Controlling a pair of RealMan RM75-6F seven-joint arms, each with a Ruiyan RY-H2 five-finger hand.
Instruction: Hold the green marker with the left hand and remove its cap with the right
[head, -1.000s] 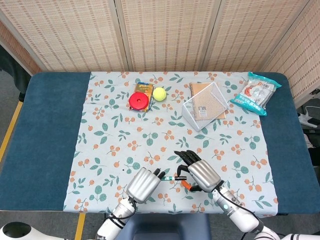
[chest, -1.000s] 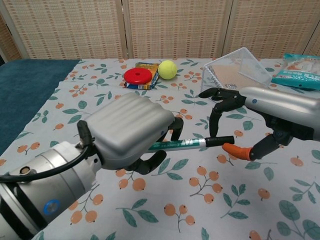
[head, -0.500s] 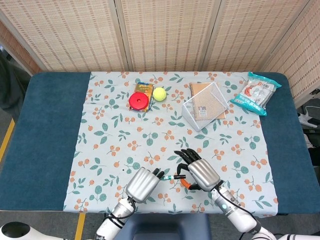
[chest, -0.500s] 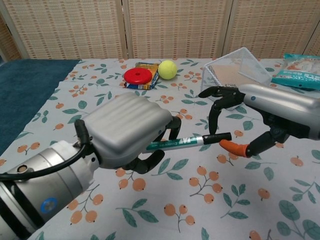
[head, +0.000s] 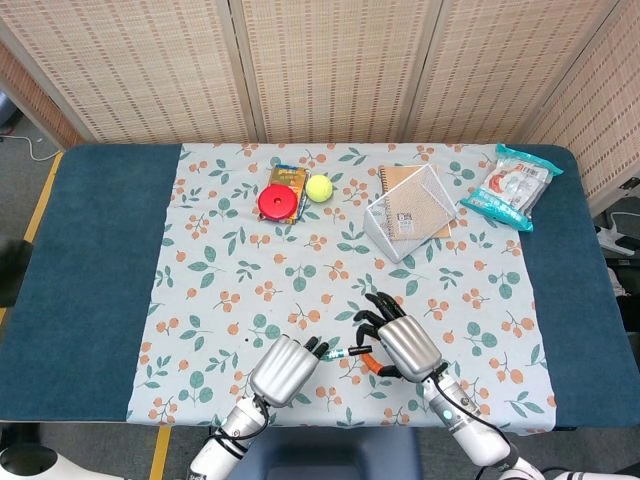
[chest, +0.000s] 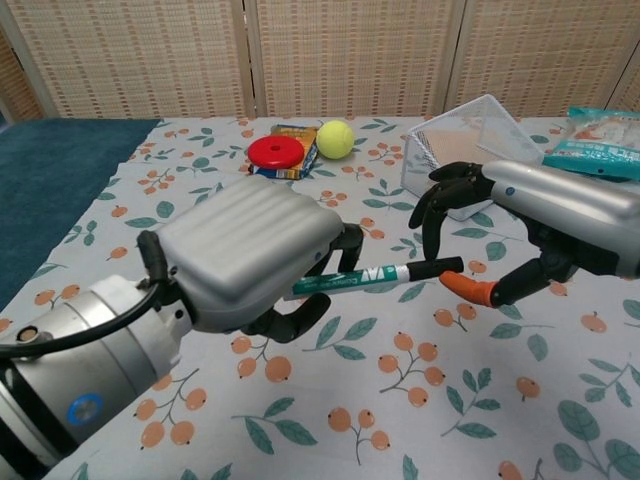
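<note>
My left hand (chest: 250, 262) (head: 285, 368) grips the green marker (chest: 345, 281) (head: 338, 354) by its barrel, just above the tablecloth near the front edge. The marker points right and slightly up, and its black cap (chest: 436, 267) sticks out of the fist. My right hand (chest: 530, 215) (head: 405, 347) is at the cap end. Its dark fingers (chest: 436, 205) curl down over the cap, and the orange-tipped thumb (chest: 468, 288) sits just below and right of the cap's end. No gap shows between thumb and cap.
At the back of the flowered tablecloth (head: 250, 270) sit a red disc (head: 275, 203) on a small book, a yellow-green ball (head: 318, 188), a wire mesh basket (head: 408, 212) over a notebook, and a snack bag (head: 510, 188) at the far right.
The marker's cap end has tilted slightly upward. My right hand has closed in on it, fingers now arched over the cap and thumb raised nearer its end.
</note>
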